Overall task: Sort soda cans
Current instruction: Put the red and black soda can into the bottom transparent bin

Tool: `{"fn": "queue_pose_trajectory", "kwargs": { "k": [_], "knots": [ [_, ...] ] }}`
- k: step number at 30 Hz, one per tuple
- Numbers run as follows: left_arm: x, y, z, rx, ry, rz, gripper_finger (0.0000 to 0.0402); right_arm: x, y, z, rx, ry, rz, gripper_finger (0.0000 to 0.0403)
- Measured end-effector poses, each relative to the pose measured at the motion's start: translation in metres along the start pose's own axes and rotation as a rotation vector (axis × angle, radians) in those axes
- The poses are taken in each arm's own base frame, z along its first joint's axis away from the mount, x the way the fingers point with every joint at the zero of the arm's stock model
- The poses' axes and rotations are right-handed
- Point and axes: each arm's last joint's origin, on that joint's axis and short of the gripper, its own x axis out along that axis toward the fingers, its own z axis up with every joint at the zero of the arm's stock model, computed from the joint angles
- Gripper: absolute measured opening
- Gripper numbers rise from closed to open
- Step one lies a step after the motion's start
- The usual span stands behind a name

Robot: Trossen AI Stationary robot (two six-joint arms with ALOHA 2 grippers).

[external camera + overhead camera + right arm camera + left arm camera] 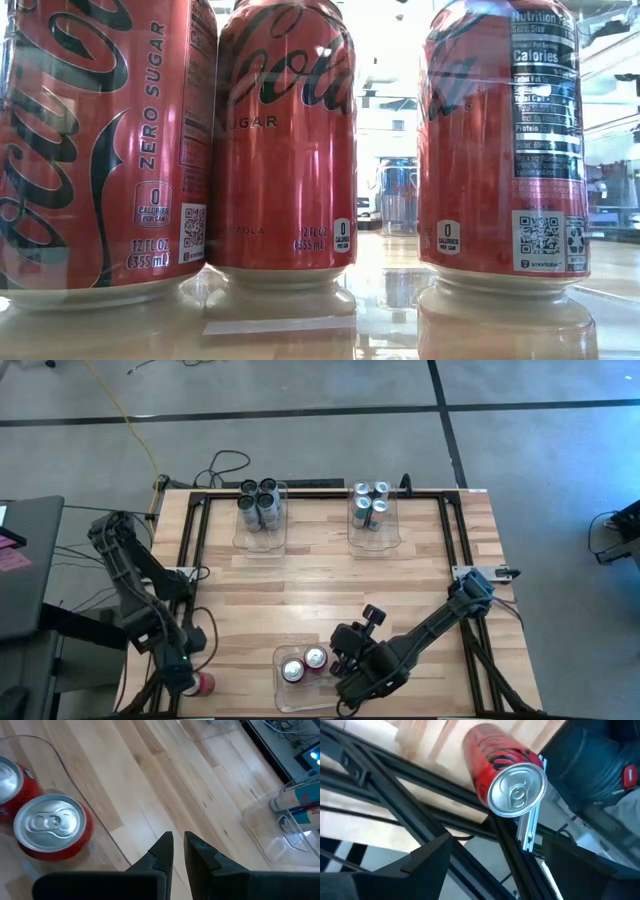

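A red soda can (505, 775) stands upright on the wood just inside the black frame rail (410, 815) at the table's near left corner (203, 682), its silver top facing my left gripper. My left gripper (502, 870) hovers just short of it, open wide, with the can beyond the fingertips. My right gripper (178, 845) hangs over bare wood beside the near clear bin (285, 695), its fingers open only a narrow slit with nothing between them. Red cans (303, 664) (50, 827) stand upright in that bin. The low view shows three red cans (285, 150) close up.
Two clear bins stand at the far edge: one with dark grey cans (260, 502), one with silver-and-blue cans (370, 505) (300, 800). The black frame (190, 550) runs around the tabletop. Bare wood (330, 590) lies between the far bins and the near bin.
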Motion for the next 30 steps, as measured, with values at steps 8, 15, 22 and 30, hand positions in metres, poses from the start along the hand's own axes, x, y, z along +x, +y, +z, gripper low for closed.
{"fn": "queue_pose_trajectory", "kwargs": {
  "k": [8,15,22,30],
  "knots": [
    [0.003,0.000,-0.004,-0.214,-0.229,-0.038,0.0302,0.015,0.005,-0.018,-0.074,0.010,-0.066,0.0064],
    [0.018,-0.004,-0.013,-0.510,-0.253,-0.037,0.0302,0.028,0.007,-0.037,-0.131,0.037,-0.118,0.0064],
    [0.046,-0.028,-0.008,-0.525,-0.164,-0.059,0.0302,0.023,0.012,-0.047,-0.167,-0.021,-0.135,0.0064],
    [0.057,-0.034,-0.004,-0.510,-0.210,-0.068,0.0302,0.018,0.013,-0.049,-0.194,-0.068,-0.151,0.0064]
  ]
}}
